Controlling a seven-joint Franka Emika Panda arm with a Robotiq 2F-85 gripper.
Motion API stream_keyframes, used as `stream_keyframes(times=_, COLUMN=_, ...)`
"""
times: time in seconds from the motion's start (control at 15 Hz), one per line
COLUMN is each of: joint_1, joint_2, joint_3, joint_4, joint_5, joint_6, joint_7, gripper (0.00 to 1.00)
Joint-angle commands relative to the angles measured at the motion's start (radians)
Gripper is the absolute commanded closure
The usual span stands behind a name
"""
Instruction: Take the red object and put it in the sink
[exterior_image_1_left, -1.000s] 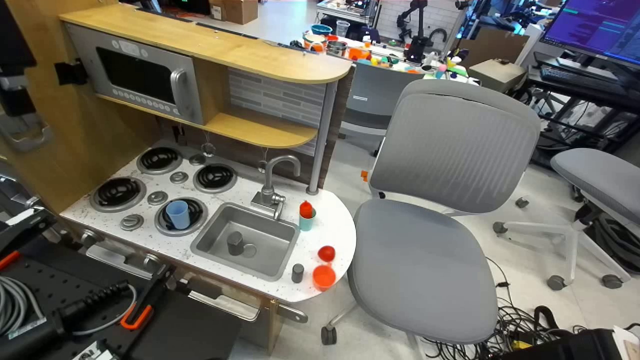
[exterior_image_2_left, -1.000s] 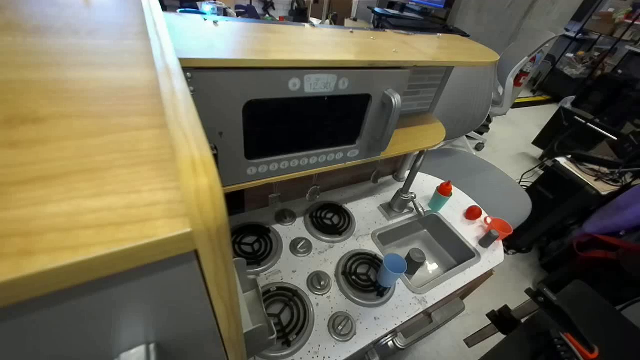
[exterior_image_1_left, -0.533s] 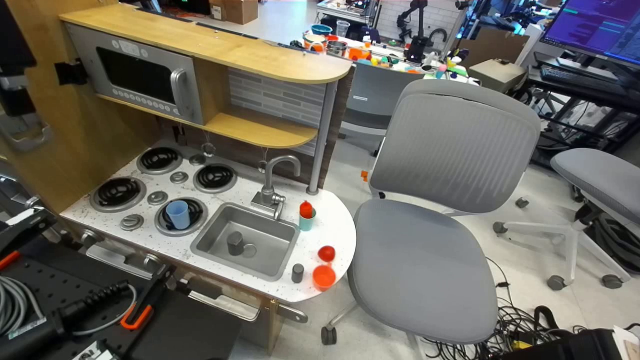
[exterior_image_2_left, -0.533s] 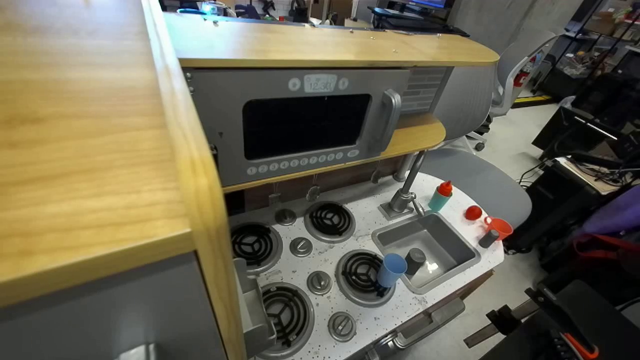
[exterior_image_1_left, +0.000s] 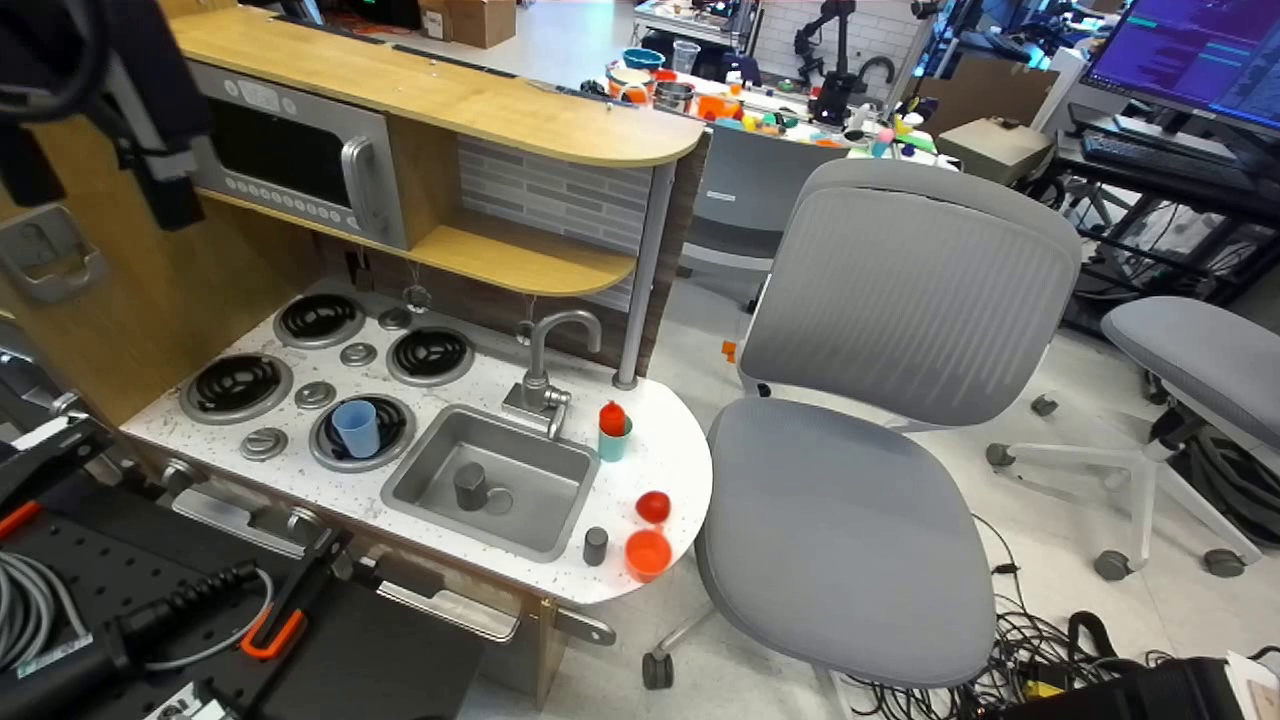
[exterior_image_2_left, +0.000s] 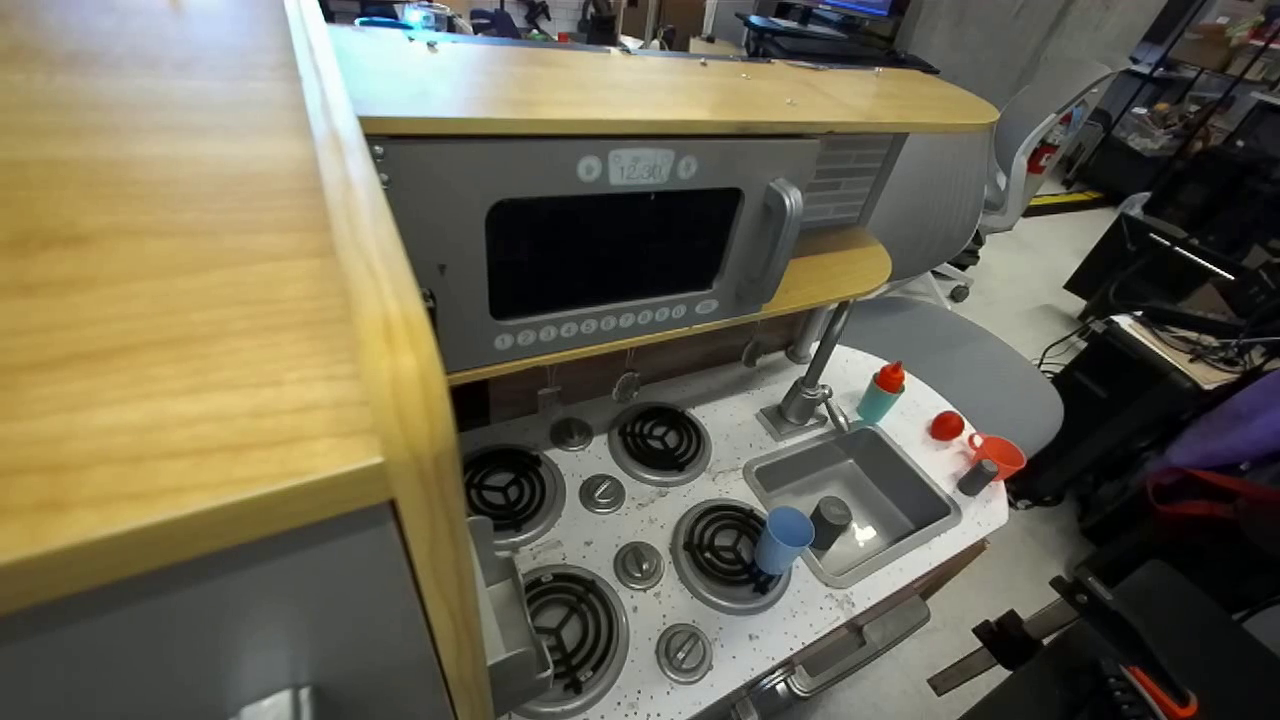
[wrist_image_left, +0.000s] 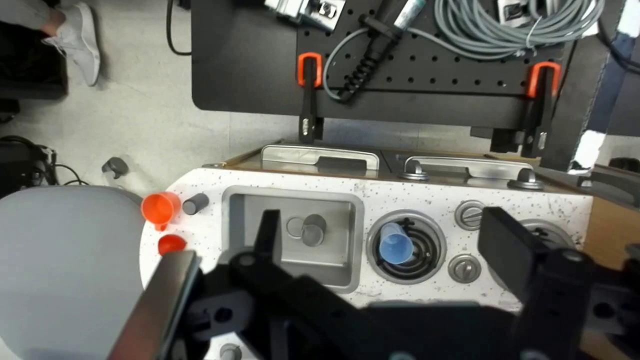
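The red object (exterior_image_1_left: 653, 507) is a small round red piece on the rounded end of the white counter. It also shows in an exterior view (exterior_image_2_left: 946, 425) and in the wrist view (wrist_image_left: 171, 244), where a gripper part is close to covering its lower edge. The sink is a grey metal basin (exterior_image_1_left: 578, 505), also seen in an exterior view (exterior_image_2_left: 905, 510) and in the wrist view (wrist_image_left: 356, 225). A dark grey cylinder (exterior_image_1_left: 470, 487) stands in it. My gripper (wrist_image_left: 381, 225) is wide open and empty, high above the counter. It shows at the upper left of an exterior view (exterior_image_1_left: 105, 190).
An orange-red cup (exterior_image_1_left: 648, 555) and a dark grey cylinder (exterior_image_1_left: 595, 546) stand beside the red object. A teal cup with a red cap-like top (exterior_image_1_left: 613, 440) is near the faucet (exterior_image_1_left: 540, 370). A blue cup (wrist_image_left: 396, 245) sits on a burner. Wooden shelves (exterior_image_1_left: 540, 260) overhang the back.
My gripper has come further into an exterior view at the upper left, moving right, so both fingers now show. The red object and the other things have not moved.
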Motion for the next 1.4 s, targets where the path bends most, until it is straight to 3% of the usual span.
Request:
stream_keyframes(times=0.0, joint_1=-0.046, joint_2=0.076, joint_3=-0.12, joint_4=0.067, joint_5=-0.006, joint_6=0.09, joint_7=-0.154, gripper=0.0)
stream_keyframes(times=0.33, joint_1=-0.087, joint_2=0.226, joint_3=-0.266, joint_4=0.185, joint_5=0.076, joint_6=0.215, joint_7=-0.366, gripper=0.0)
stream_keyframes(times=0.6, joint_1=-0.111, joint_2=0.381, joint_3=-0.314, joint_4=0.301, joint_5=0.21, joint_6=0.249, joint_7=-0.488, gripper=0.0)
stream_keyframes(times=1.07, joint_1=-0.235, joint_2=0.629, joint_3=-0.28, joint_4=0.482, joint_5=0.469, joint_6=0.411, joint_7=-0.684, gripper=0.0)
stream_keyframes(times=1.33, joint_1=-0.328, joint_2=0.782, joint_3=-0.233, joint_4=0.637, joint_5=0.551, joint_6=0.412, joint_7=-0.688, gripper=0.0)
